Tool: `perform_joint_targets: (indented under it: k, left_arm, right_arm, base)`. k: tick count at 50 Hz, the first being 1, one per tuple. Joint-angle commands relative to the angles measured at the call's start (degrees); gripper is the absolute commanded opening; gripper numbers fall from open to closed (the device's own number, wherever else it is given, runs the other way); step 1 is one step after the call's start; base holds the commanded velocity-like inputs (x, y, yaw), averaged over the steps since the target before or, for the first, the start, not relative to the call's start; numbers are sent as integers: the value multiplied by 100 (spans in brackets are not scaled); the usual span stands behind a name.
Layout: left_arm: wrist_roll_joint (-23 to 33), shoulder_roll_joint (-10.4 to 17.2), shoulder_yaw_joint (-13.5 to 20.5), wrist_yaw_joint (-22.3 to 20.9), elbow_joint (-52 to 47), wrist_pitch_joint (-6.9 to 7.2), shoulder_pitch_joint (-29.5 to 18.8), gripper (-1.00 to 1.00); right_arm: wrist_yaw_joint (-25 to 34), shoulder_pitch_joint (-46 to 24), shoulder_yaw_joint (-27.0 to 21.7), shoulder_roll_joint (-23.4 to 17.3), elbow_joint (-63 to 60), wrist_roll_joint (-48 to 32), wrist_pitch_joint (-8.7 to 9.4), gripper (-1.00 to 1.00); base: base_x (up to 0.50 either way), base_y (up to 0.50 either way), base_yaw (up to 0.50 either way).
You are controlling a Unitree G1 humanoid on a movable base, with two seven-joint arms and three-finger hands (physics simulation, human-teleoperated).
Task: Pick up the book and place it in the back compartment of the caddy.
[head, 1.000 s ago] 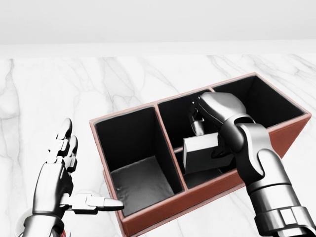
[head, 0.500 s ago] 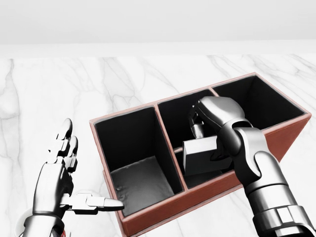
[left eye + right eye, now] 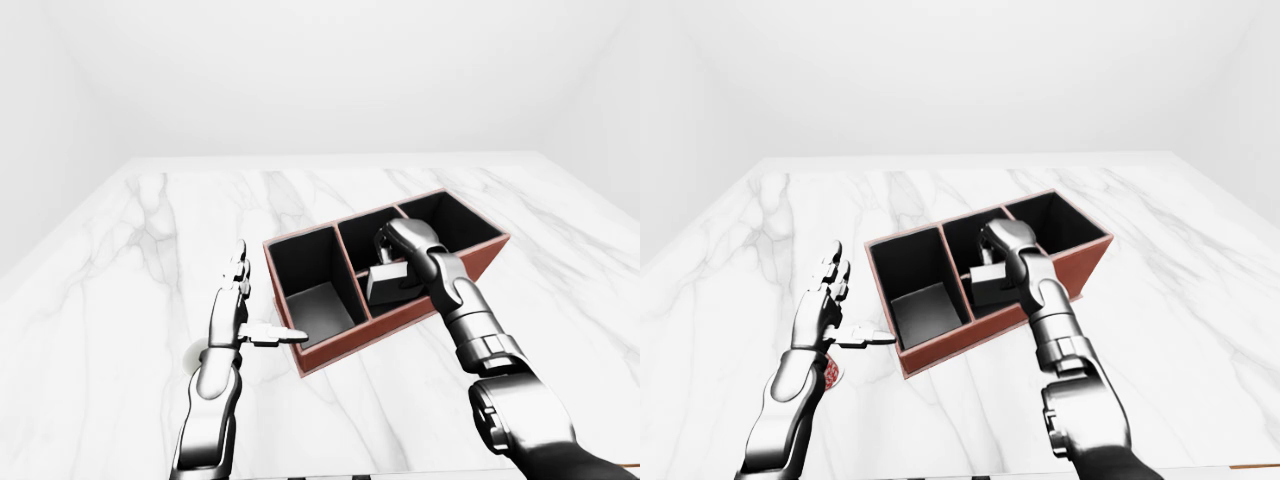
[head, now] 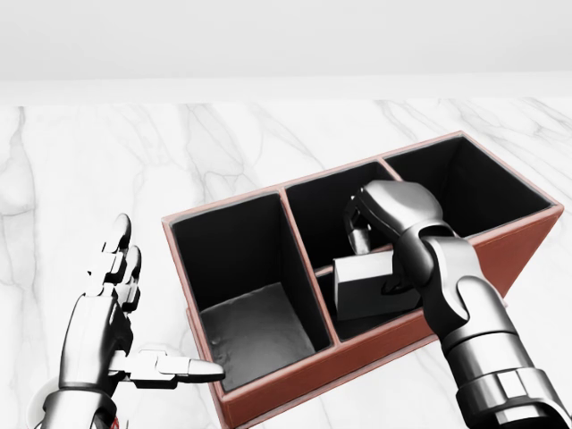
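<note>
Right robot hand (image 4: 380, 237) clamped on the book (image 4: 371, 284), tilted inside the caddy (image 4: 268, 398), middle compartment. Left robot hand (image 4: 116, 331) spread, just left of the caddy on the surface (image 4: 80, 179).

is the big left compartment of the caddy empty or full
Empty: in the head view the caddy's left compartment shows only bare dark floor and walls.
</note>
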Motion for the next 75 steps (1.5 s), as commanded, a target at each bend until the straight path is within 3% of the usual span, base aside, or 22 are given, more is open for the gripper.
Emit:
perform_joint_targets:
  k: [1,22,23,24,49,69,72,75]
  left_arm:
    - [2,-1,-1,1,5,0,0,100]
    - [3,-2,-9,-1,14,0,9,100]
    - [3,-3,-10,-2,9,0,13,100]
    - [2,-2,-9,-3,16,0,11,100]
    - [13,-4,-13,10,38,0,0,100]
    - [24,-4,-15,14,116,0,-11,100]
    - [26,-3,-16,15,126,0,-11,100]
    - [24,-3,-18,10,56,0,4,100]
  right_arm:
    - [-224,-65,-56,-6,81,-28,0,-100]
    - [-335,-147,-61,27,222,-18,0,-100]
    - [-478,-169,-63,24,233,-24,0,-51]
    - [-379,-209,-41,12,291,-22,0,100]
    - [-298,-63,-78,3,-150,-72,0,100]
    - [1049,632,-361,69,-2695,376,0,100]
    - [1191,692,-382,73,-2959,441,68,100]
    - [1458,756,-427,89,-3403,516,246,100]
  base:
    - [0,0,0]
    - [0,0,0]
    - [0,0,0]
    - [0,0,0]
    - [0,0,1]
    - [0,0,0]
    - [0,0,0]
    - [0,0,0]
